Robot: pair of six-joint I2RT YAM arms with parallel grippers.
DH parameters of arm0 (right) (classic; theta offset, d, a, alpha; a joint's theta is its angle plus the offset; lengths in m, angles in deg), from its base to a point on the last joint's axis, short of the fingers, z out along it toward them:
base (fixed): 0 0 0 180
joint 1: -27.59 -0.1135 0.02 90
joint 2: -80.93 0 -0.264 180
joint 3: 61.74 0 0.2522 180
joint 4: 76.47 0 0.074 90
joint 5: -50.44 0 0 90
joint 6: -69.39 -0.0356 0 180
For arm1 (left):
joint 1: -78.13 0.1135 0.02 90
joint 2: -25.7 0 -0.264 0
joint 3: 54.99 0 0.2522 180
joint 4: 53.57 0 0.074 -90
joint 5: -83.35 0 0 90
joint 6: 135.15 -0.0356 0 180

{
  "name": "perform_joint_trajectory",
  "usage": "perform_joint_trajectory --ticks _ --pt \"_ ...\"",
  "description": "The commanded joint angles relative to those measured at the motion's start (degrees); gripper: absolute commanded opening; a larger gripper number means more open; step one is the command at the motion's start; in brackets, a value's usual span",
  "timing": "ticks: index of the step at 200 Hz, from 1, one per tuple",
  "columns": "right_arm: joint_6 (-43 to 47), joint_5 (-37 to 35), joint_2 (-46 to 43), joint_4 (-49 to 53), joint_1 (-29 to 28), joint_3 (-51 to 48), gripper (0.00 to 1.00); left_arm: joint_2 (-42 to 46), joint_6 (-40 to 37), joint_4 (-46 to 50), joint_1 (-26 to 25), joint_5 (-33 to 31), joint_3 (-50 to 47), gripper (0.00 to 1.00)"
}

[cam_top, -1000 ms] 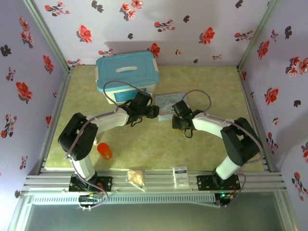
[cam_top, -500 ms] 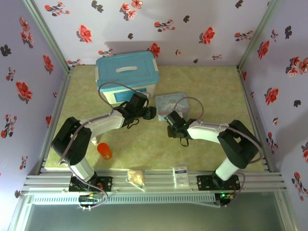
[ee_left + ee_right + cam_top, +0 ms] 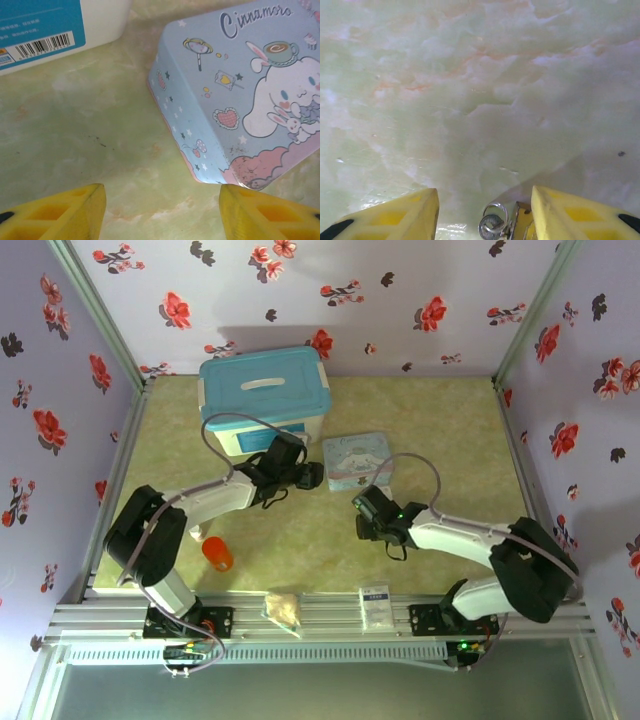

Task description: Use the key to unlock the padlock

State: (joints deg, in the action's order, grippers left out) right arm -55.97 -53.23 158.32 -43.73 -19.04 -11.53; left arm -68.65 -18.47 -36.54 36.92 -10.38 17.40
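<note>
At the table's left near side stands an orange-red cup point(image 3: 217, 553), upright, open end up, apart from both arms. Behind it, against the back wall, is a blue-lidded cooler box point(image 3: 265, 395); its white wall with a barcode label fills the top-left corner of the left wrist view point(image 3: 50, 30). A clear packet point(image 3: 283, 608) with tan contents lies on the near rail.

The left gripper point(image 3: 312, 475) sits well above the table point(image 3: 450, 430), just in front of the cooler box, aimed at the pale blue cartoon tin point(image 3: 355, 458). In the left wrist view, the left gripper point(image 3: 162, 200) is released, its yellow fingers point(image 3: 65, 210) spread wide with only bare table between them. The tin point(image 3: 240, 100) lies flat ahead, near corner toward the camera, not touched.

The right gripper point(image 3: 362, 522) is in front of the tin, close to the table. In the right wrist view, the right gripper point(image 3: 484, 205) is also released, jaws wide. The padlock point(image 3: 517, 225), brass body with a silvery loop, sits at the bottom edge between the fingers, right beside the right-side finger point(image 3: 580, 215). Cannot tell if it touches. The frame partly cuts it.

A white sachet point(image 3: 375, 606) lies on the near rail, right of the packet.
</note>
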Motion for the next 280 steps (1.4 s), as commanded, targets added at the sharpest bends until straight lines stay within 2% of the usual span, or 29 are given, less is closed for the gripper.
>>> perform_joint_trajectory --ticks 1,52,78,106,143,169,280 --pt "-5.25 -2.52 -4.85 4.44 -0.4 0.31 0.52 2.3 1.13 -0.71 0.42 0.86 -0.97 0.62" --pt "-11.75 7.05 -8.78 8.63 -0.34 -4.51 0.55 3.46 2.25 -0.86 0.42 2.16 -2.15 0.62" --pt "-14.08 8.05 -10.29 9.5 -0.33 -6.97 0.55 5.5 2.89 -1.16 0.36 2.9 -3.38 0.63" --pt "-15.18 9.69 -11.11 5.29 1.59 -10.33 0.57 7.63 3.01 -0.64 0.43 2.88 -4.46 0.63" --pt "-11.57 7.48 -9.52 6.16 6.78 -10.26 0.58 9.64 3.16 -0.11 0.49 2.69 -5.88 0.64" --pt "-9.05 6.98 -8.96 2.76 9.8 -9.85 0.58 10.19 3.56 -0.28 0.6 2.5 -6.5 0.64" --pt "-3.8 2.96 -3.23 -0.01 11.46 -3.15 0.55 9.73 4.16 -1.95 0.82 2.58 -8.05 0.65"
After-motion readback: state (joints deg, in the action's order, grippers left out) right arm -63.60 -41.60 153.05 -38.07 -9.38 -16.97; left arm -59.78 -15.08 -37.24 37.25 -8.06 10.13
